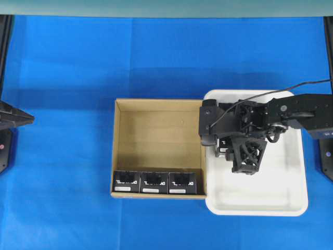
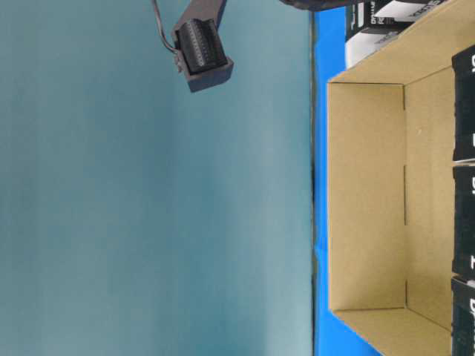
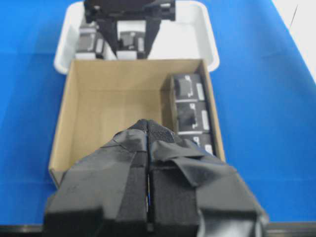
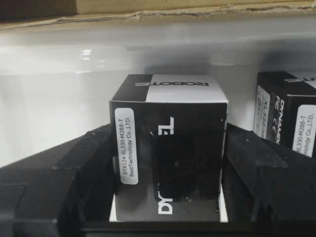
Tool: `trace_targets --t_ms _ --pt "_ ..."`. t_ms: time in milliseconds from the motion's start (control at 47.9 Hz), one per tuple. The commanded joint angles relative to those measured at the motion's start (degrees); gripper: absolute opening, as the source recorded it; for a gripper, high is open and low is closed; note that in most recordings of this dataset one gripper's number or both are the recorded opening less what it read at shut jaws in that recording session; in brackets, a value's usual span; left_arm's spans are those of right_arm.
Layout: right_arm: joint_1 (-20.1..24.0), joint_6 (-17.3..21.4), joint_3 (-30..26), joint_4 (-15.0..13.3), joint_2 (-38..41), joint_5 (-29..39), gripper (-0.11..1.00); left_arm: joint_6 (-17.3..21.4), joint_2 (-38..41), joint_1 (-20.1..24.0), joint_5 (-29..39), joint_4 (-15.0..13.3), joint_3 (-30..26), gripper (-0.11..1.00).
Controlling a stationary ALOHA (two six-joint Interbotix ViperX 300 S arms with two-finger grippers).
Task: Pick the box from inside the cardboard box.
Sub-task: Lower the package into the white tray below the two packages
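At the tray's left edge, beside the carton, my right gripper stands half-open, seemingly clamping the black box, which I judge could knock its neighbour or tip if I let go unevenly.

On the small black cube-like box between the fingers, a white label strip is printed "BTX124 XL330-M288-T BestTechnology Co.,LTD."; "ROBOTIS" is read, upside down, on its top.

Bright even light, tray glare, soft focus
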Motion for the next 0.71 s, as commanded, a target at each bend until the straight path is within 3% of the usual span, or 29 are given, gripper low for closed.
trace_targets --t_ms 0,647,689 --pt "-0.18 -0.18 -0.53 -0.53 0.26 -0.35 0.61 0.0 0.88 0.18 -0.53 0.18 -1.67 -0.06" --pt "0.18 -0.26 -1.05 -1.05 1.67 -0.35 0.61 -0.09 0.79 0.26 -0.53 0.18 -1.76 -0.06" --pt "0.35 -0.26 -1.05 -1.05 1.67 -0.53 0.67 -0.09 0.79 0.26 -0.53 0.18 -1.76 -0.06"
